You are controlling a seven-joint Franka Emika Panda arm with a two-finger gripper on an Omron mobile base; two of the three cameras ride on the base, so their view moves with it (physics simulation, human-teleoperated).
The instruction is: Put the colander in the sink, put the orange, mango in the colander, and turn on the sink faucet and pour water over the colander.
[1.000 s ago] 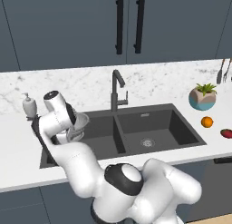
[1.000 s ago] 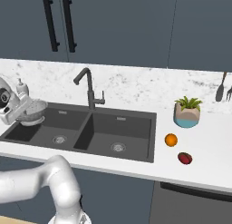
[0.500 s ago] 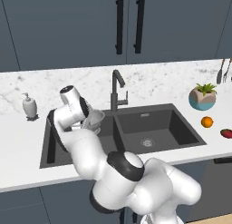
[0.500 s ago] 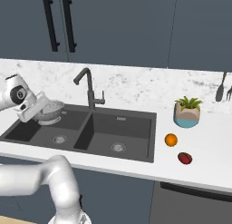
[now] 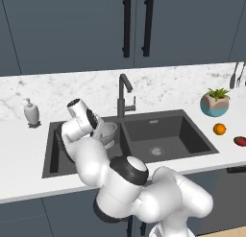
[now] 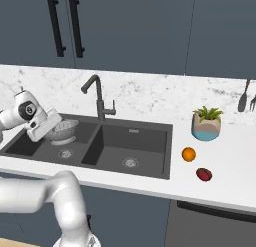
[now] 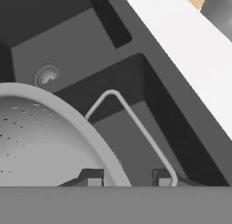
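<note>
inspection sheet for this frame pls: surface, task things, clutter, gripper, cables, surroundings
Surface: white marble counter around the dark double-basin sink.
Job's things: colander held above the left basin, near the sink faucet. Orange and mango on the counter right of the sink, apart.
Clutter: potted plant; soap dispenser; hanging utensils.
Grippers: gripper fingers straddle the colander's rim and handle; they stand wide apart.
Cables: nothing seen.
Surroundings: dark cabinets above.
</note>
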